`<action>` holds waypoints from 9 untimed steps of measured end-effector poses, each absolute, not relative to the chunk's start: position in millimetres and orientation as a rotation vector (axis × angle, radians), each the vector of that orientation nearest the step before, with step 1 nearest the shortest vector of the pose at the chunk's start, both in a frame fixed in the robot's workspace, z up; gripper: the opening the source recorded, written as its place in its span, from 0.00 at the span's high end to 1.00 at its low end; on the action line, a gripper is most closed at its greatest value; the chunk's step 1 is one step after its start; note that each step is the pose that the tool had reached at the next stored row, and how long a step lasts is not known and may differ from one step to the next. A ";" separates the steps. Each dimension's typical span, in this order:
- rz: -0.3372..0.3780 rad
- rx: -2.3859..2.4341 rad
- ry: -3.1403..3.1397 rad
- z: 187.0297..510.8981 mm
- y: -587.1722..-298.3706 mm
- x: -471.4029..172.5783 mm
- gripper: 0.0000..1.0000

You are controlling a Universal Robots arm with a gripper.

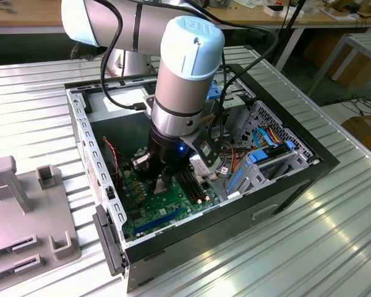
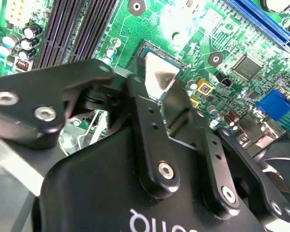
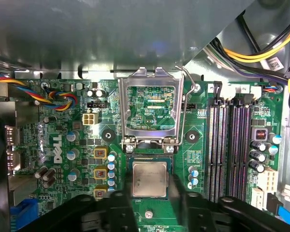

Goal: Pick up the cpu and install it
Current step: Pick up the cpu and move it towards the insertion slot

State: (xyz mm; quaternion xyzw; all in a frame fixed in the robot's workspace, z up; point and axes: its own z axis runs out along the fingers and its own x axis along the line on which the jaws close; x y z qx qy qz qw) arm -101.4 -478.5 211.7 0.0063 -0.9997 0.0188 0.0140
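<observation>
White lettering, a large maker's mark among it, is printed on the green circuit board (image 3: 58, 151) in the first wrist view. A small white tag (image 3: 275, 63) on the wires bears print. In the second wrist view, cut-off white letters mark the black gripper (image 2: 158, 96).

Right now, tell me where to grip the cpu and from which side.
Take the cpu by two opposite edges, probably straight from above: it lies flat and thin, low against the green board, and the flipped-open metal frame crowds one side.
</observation>
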 end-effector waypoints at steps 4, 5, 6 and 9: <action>0.058 0.020 -3.113 212.0 -478.5 -101.3 0.77; 0.058 0.020 -3.113 212.0 -478.5 -101.4 0.84; 0.058 0.020 -3.113 212.0 -478.5 -101.3 0.89; 0.058 0.020 -3.113 212.1 -478.5 -101.3 0.89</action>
